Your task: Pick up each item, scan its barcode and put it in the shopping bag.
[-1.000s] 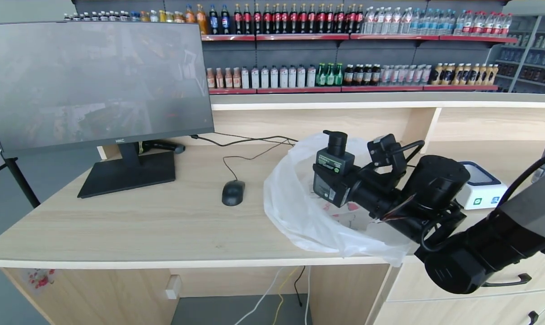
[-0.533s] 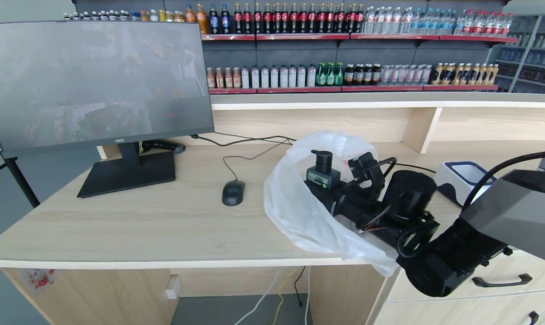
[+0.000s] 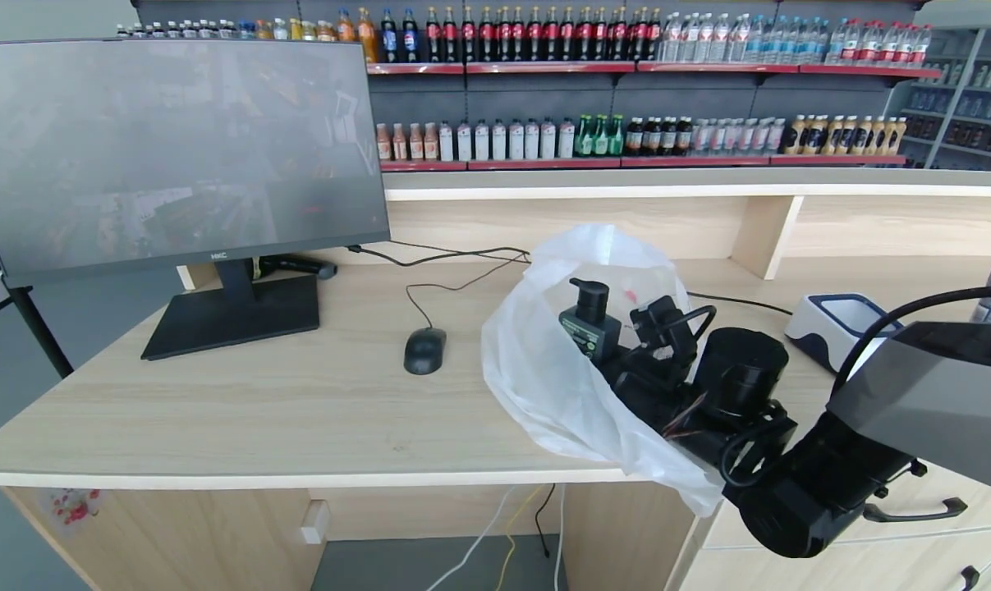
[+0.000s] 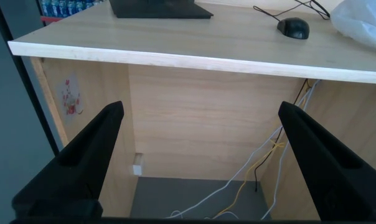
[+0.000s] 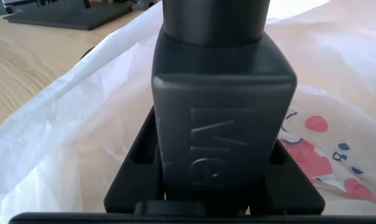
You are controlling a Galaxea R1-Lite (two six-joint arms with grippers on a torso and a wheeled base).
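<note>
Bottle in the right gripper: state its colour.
Dark grey; the square plastic bottle shows best in the head view.

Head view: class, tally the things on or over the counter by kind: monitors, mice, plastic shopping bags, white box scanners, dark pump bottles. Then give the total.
monitor: 1
mouse: 1
shopping bag: 1
white box scanner: 1
dark pump bottle: 1
Total: 5
</note>
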